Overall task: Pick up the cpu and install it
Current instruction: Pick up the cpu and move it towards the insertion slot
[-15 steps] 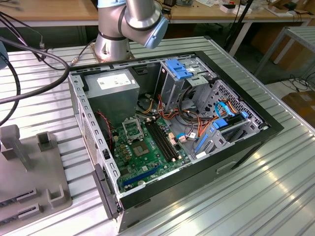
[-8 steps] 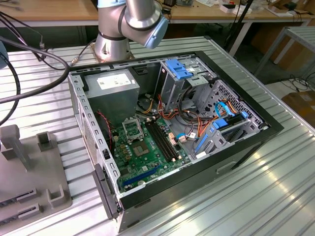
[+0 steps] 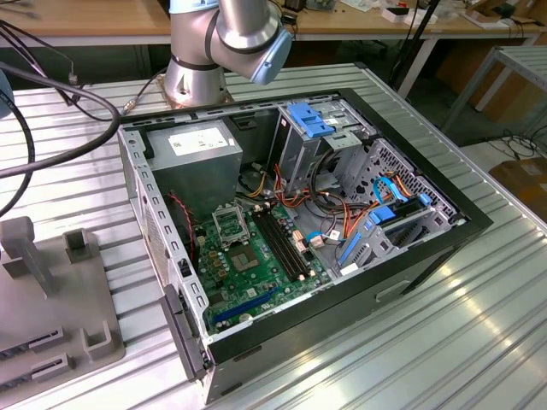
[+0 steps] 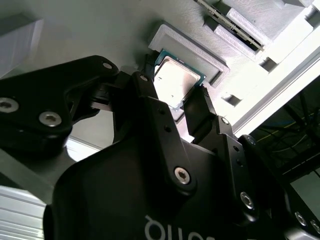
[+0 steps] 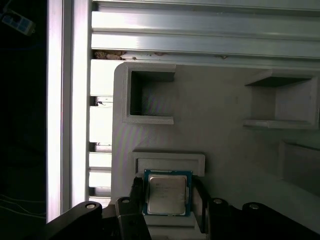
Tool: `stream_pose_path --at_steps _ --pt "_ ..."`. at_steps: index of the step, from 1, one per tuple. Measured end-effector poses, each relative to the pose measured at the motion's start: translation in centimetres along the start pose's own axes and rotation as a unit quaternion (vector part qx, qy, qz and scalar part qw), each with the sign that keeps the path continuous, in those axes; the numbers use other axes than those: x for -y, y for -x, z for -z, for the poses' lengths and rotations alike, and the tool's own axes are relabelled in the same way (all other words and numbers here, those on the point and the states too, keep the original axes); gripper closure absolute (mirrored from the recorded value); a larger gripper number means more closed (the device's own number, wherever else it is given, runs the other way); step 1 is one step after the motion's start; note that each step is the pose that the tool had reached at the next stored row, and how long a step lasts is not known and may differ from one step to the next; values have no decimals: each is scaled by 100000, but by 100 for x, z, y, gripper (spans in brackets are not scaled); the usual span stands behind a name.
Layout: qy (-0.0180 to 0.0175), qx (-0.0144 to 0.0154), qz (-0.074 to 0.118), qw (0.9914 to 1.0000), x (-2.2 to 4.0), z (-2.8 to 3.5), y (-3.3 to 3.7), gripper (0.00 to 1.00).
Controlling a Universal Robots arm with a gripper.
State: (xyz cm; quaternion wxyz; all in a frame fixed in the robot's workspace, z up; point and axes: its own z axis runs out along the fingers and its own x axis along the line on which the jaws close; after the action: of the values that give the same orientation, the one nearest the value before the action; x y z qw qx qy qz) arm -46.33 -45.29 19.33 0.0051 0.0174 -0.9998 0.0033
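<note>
Tray [image 3: 38, 337]: grey matt plastic with blocky ribs, at the exterior view's left and cut off by the edge.
Arm [image 3: 226, 34]: silver with a blue cap, running out of the top of the exterior view.
Case [image 3: 359, 312]: black, open, with a green board [image 3: 256, 269] inside.
Table [image 3: 461, 342]: ribbed aluminium.
Cpu [image 5: 167, 194]: flat square with a silver lid and green rim. It lies in a shallow tray recess in both wrist views.
Gripper [image 5: 167, 184]: black bolted links astride the cpu — possibly touching it, but I cannot tell whether it clamps.
</note>
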Motion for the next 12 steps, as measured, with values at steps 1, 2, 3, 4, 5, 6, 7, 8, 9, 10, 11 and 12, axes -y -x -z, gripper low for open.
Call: stream_pose_path --at_steps 1,2,3,4,5,6,7,8,9,10,11,12 --pt "-2 -8 1 100000 0 3 0 49" --pt "1 -3 -1 100000 0 4 0 49" --pt "2 1 1 100000 0 4 0 49" --pt "1 1 1 100000 0 4 0 49" --pt "-5 -17 3 100000 1 2 -1 49" --pt "1 -5 4 100000 0 0 -1 49" --pt "-3 -4 3 100000 1 -1 -1 49" --pt "0 3 3 100000 0 -4 -1 49" --pt "-4 -1 2 100000 0 -5 -1 49" --pt "-3 -2 1 100000 0 -5 -1 49" --pt "-3 -2 3 100000 0 -5 -1 49" --pt "1 2 0 100000 0 -6 -1 49"
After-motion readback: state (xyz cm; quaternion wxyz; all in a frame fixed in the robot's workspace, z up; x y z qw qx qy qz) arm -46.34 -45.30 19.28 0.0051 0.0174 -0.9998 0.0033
